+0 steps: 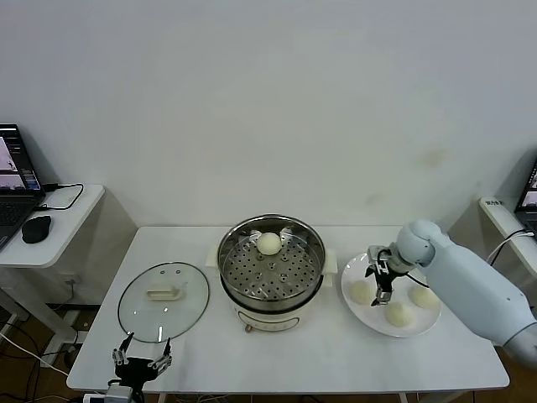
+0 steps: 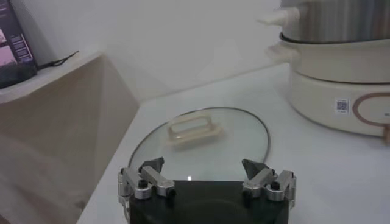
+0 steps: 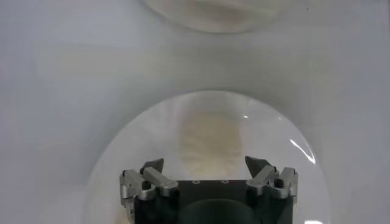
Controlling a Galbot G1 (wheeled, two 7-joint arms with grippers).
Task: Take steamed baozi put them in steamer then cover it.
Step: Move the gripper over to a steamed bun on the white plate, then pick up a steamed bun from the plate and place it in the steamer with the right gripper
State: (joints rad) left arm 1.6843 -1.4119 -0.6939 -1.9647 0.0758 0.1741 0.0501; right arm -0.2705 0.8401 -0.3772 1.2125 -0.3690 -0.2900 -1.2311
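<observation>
Stainless steamer (image 1: 271, 269), perforated tray, holds one smooth round baozi (image 1: 268, 243); three more on white plate (image 1: 424, 323). Right end effector (image 1: 379, 284) spread wide, empty, over the plate. Clear glass cover (image 1: 163, 301) flat on counter (image 1: 336, 357); left end effector (image 1: 142, 359) open, empty, near it.

We see a shiny silver steamer (image 1: 271, 267) with a dotted tray and cream base on a white desk (image 1: 285, 361). The baozi (image 1: 268, 243) are creamy off-white, the plate (image 1: 419, 323) white, and the clear cover (image 1: 163, 301) has a cream handle.
</observation>
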